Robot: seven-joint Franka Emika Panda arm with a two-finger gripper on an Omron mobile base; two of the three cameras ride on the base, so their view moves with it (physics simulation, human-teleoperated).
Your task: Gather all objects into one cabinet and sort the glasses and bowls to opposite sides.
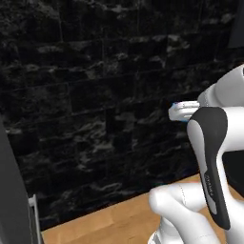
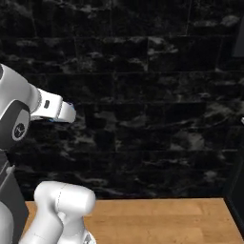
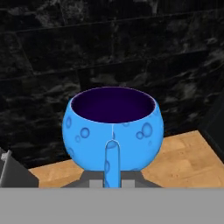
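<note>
Small bright blue mug (image 3: 113, 131) with dark inside is pinched upright by gripper (image 3: 112, 173) fingers above light wooden floor (image 3: 183, 159), near black stone wall (image 3: 109, 48).

A rendered kitchen. We see a wooden floor (image 2: 157, 219) with a warm, light-brown grain running along the bottom of both base views, set directly against a wall (image 2: 143, 95) of black, marbled stone tiles laid in brick-like courses. The same floor (image 3: 183, 157) and wall (image 3: 109, 43) appear in the hand view. A small blue mug (image 3: 113, 131) with a dark inside, a piece of tableware, appears before the wall. At the right edge, we note a dark upright panel (image 2: 237, 190), possibly a cabinet; its nature cannot be confirmed.
</note>
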